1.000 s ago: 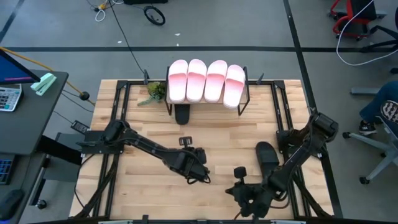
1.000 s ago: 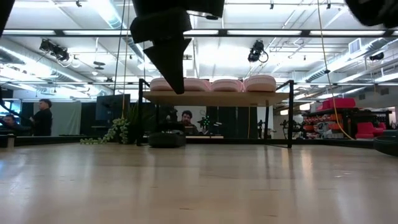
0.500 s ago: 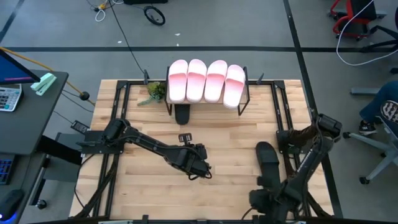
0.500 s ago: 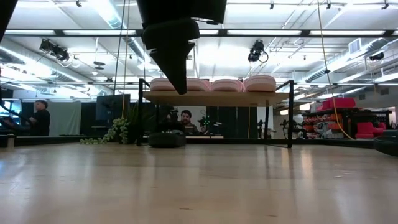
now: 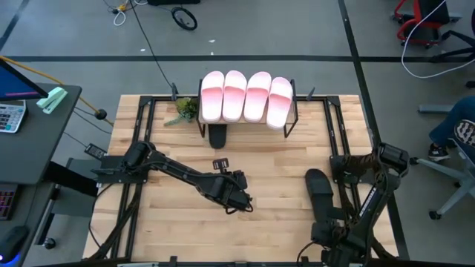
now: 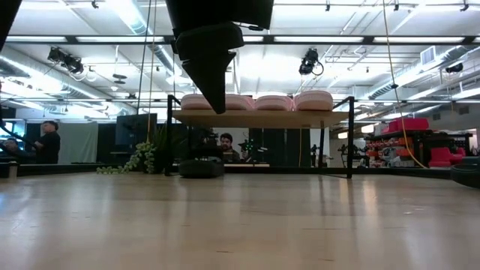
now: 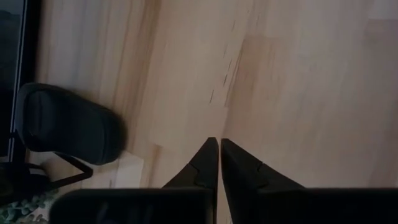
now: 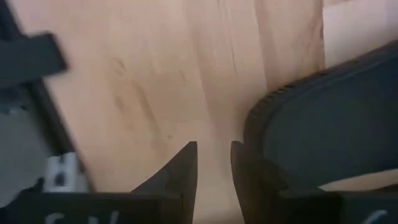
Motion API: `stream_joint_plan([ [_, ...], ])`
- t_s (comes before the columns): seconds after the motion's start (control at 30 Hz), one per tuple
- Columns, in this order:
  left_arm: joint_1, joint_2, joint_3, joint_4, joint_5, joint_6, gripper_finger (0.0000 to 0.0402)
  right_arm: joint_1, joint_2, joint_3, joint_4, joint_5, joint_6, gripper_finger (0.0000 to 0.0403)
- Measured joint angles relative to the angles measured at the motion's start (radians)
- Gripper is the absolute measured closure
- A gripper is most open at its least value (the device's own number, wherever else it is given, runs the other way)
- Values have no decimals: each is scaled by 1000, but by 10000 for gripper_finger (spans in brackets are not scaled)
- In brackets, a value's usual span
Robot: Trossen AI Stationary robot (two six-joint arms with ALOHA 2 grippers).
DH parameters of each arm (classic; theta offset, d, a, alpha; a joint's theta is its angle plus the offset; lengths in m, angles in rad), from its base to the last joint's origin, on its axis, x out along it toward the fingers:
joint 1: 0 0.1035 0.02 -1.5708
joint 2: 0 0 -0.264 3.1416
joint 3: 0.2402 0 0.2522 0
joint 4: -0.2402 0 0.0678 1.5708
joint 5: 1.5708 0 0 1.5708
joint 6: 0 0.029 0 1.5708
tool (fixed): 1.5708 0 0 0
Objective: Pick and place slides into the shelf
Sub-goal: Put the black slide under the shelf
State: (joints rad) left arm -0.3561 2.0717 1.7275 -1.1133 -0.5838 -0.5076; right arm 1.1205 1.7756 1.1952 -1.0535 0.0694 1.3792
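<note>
Above, we see four pink slides (image 5: 246,97) on the shelf (image 5: 288,117), one black slide (image 5: 320,186) beside our parted right gripper (image 8: 213,155), our left gripper (image 7: 219,149) closed mid-table, empty.

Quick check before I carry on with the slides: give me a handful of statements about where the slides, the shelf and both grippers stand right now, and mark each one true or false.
1. Four pink slides lie side by side on top of the shelf. True.
2. The left gripper holds a black slide. False: its fingers are shut on nothing, above bare table.
3. A black slide lies on the table on the right arm's side. True.
4. The right gripper is clamped on that slide. False: its fingers are open, and the slide lies beside them.
5. Another black slide lies under the shelf's left end. True.
</note>
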Motion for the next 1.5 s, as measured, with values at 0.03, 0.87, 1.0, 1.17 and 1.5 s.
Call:
stream_joint_plan([
  [0.03, 0, 0, 0, 0, 0, 0, 380, 2, 8, -7, -6, -2, -2, 300],
  [0.87, 0, 0, 0, 1, 0, 3, 385, 2, 19, -47, -44, 2, -21, 300],
  [1.0, 0, 0, 0, 1, 0, 2, 382, 2, 19, -47, -56, 31, -55, 300],
  [1.17, 1, 0, 0, 2, 0, 0, 389, 2, 19, -46, -110, 168, -79, 300],
  [1.5, 2, 0, 0, 3, 0, 0, 382, 10, 19, -46, -129, 197, -67, 300],
])
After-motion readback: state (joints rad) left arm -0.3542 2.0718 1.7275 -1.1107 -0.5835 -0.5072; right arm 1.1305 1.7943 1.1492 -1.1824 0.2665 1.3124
